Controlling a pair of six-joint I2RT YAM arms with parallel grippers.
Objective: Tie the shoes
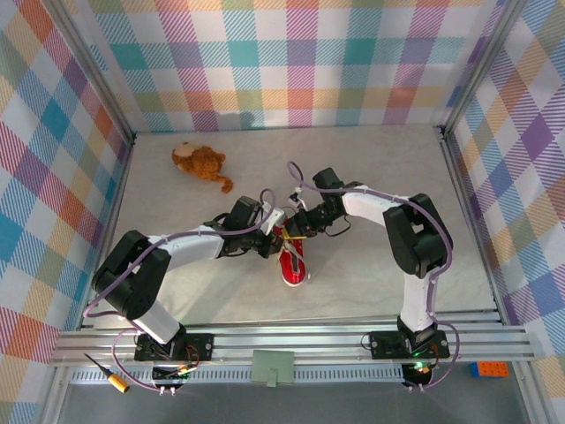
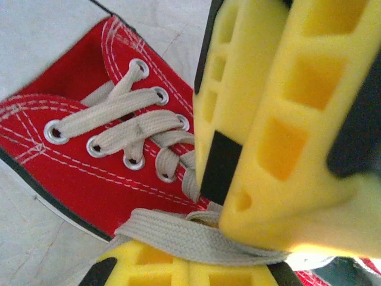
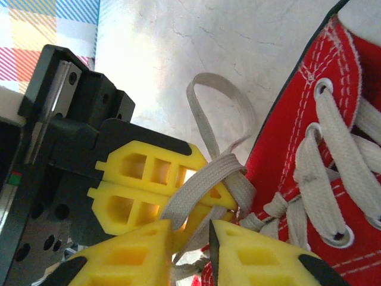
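Overhead, both arms' jaws hide most of the sneaker's (image 1: 293,268) laces (image 2: 119,128).

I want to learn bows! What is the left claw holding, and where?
The left gripper has the white lace of the sneaker wrapped around the outside of its closed fingers.

The sneaker (image 1: 291,263) is showing red canvas with white stitching, and its laces (image 2: 119,128) are looking off-white. The grippers' fingers (image 2: 250,89) are appearing yellow. The plush toy (image 1: 201,162) is looking brown. The walls (image 1: 291,53) are wearing a pastel checked pattern, the table (image 1: 380,177) a pale grey marbling.
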